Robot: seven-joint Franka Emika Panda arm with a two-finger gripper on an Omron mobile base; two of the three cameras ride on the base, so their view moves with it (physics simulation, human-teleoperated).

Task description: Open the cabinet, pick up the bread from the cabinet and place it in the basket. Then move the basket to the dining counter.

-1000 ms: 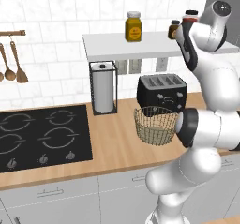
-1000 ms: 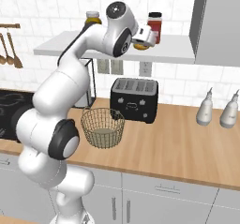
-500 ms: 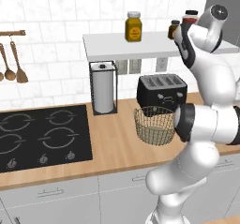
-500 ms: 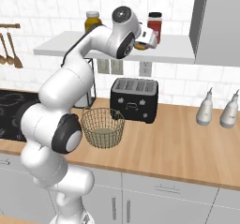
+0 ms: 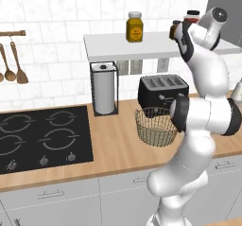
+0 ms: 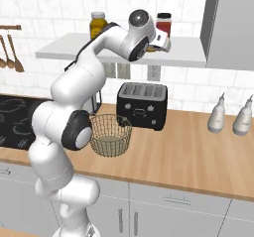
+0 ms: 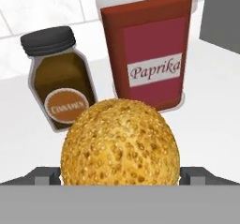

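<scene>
The gripper [image 6: 166,41] is raised to the level of the white wall shelf [image 6: 188,57], just left of the tall dark grey cabinet [image 6: 230,25]. In the hand view the bread [image 7: 121,143], a rounded seeded bun, is seen directly ahead of the hand and very close, centred between the two dark finger tips [image 7: 47,176], which stand wide apart on either side of it. The jaws are spread fully, and no contact with the bun is visible; whether the pads already touch its flanks cannot be told, because the lower edge of the view is cut off.

The bread is located on the shelf, not inside the cabinet. Just beyond it stand a red paprika jar [image 7: 147,49] and, to its left in the hand view, a small brown spice jar [image 7: 61,78]; both are near the bun and on its far side.

The bun is nearly round, so no long axis needs to be matched. The coming move is judged to turn on the bun lying straight ahead along the gripper axis: a short advance followed by closing should suffice, with care that the jars behind are not pushed.

The basket [image 6: 110,134] stands on the wooden worktop [image 6: 188,151], below the shelf and in front of the black toaster [image 6: 142,104], well apart from the hand.
</scene>
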